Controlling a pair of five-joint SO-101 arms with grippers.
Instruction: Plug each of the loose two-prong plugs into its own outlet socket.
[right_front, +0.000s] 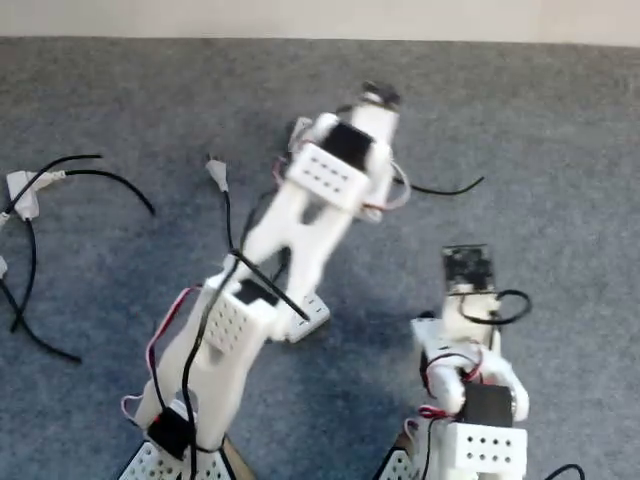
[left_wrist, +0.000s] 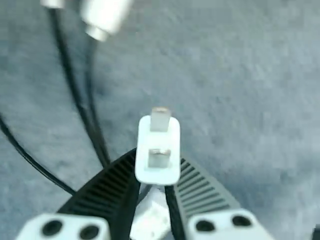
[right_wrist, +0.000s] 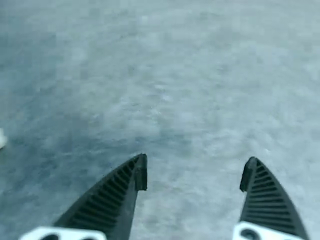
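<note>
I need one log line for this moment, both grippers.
left gripper: shut on plug, prongs out | right gripper: open, empty, above mat | second plug: loose on mat

The left arm (right_front: 300, 230) rises from its base at the tabletop's (right_front: 560, 150) near edge, left of the middle. It stretches out long on a slant towards the middle of the far edge, with the elbow only slightly bent. Its wrist ends short of that edge, and the left gripper (left_wrist: 156, 167) points down at the tabletop. The two ribbed black fingers (left_wrist: 117, 182) are pinched in on a plug (left_wrist: 160, 137). The right arm (right_front: 470, 400) sits folded up tight over its base at the near edge, right of the other arm. Its wrist faces the far edge. The right gripper (right_wrist: 195, 165) hangs above the tabletop with its jaws spread wide apart.
</note>
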